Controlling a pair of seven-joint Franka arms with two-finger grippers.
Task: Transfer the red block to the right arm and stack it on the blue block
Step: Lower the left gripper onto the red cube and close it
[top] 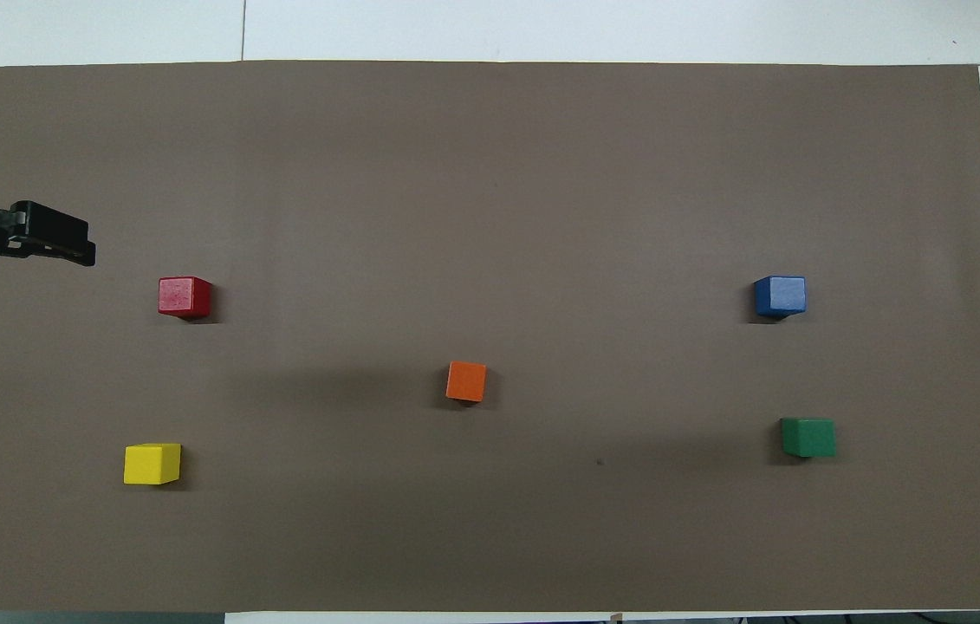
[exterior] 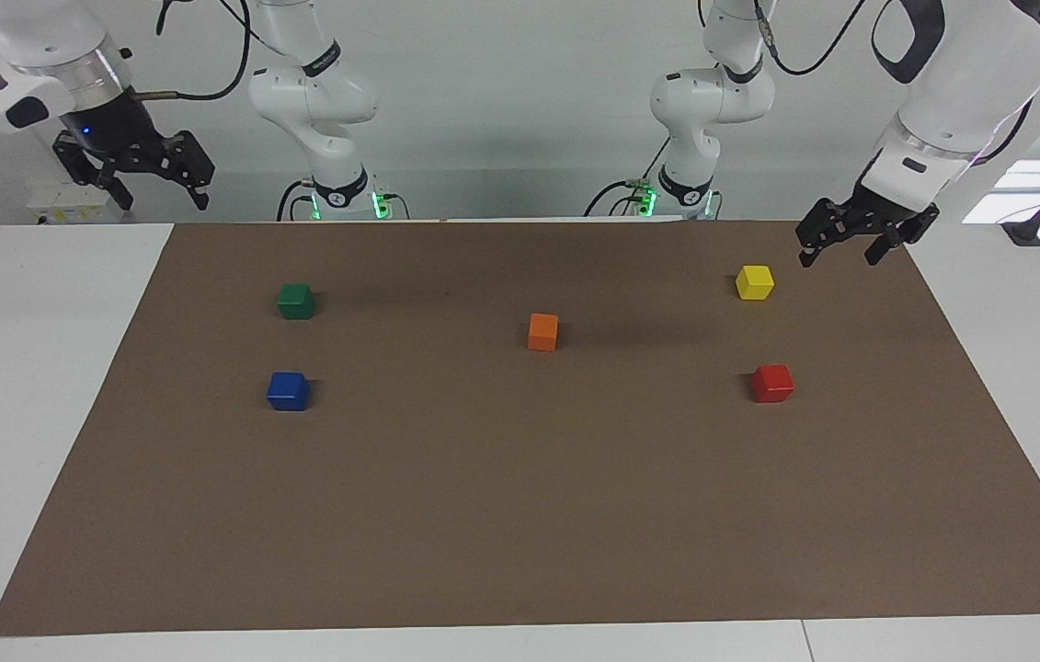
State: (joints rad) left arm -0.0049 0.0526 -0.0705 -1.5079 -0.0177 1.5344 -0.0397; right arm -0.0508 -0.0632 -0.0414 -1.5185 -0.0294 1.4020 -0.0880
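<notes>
On the brown mat (exterior: pixel 520 515) five cubes lie well apart, each with free space all round it, which I judge is meant to let a gripper come down over any one without knocking another. The red block (exterior: pixel 772 382) sits toward the left arm's end of the table, farther from the robots than the yellow cube (exterior: pixel 755 281), and nothing touches it. The blue block (exterior: pixel 288 391) sits toward the right arm's end, likewise farther out than the green cube (exterior: pixel 296 301); the orange cube (exterior: pixel 542 331) lies between the two pairs, about mid-table. That split explains the handover: red lies on the left arm's side and blue on the right arm's, so each arm would work at its own end (a reading from the layout, not something seen). The left gripper (exterior: pixel 841 246) hangs in the air over the mat's edge at its own end, nearest the red cube but not over it, its jaws spread and empty. The right gripper (exterior: pixel 159 184) is raised over the table's edge at its own end, jaws wide and empty, waiting. No step looks begun; the first would likely be the left gripper dropping over red.
</notes>
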